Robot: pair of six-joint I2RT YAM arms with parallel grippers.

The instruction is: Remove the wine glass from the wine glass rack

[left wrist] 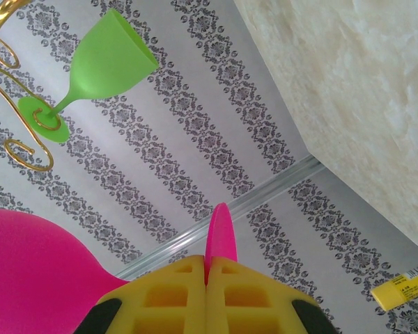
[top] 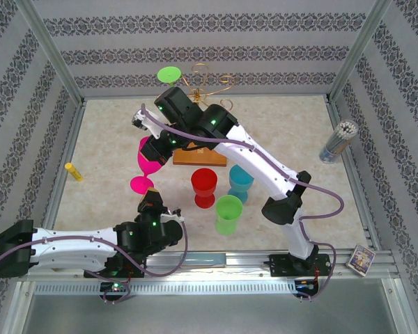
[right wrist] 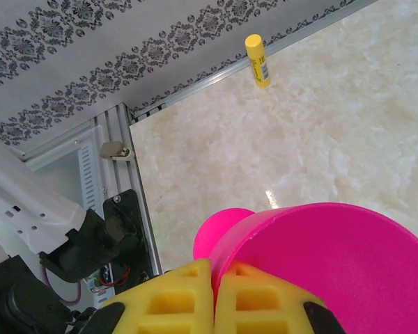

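Gold wire wine glass rack on its brown wooden base (top: 198,159) stands at the back of the surface (top: 285,132), with a green plastic wine glass (top: 169,73) hanging from it by the foot. The pink plastic wine glass (top: 148,154) is off it, just in front. My right hand (right wrist: 214,275) clamps its rim and my left hand (left wrist: 207,268) pinches its foot, steadying it, I reckon.

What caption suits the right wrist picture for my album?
The right tool shut on the rim of a pink wine glass, marbled table and a yellow stick beyond.
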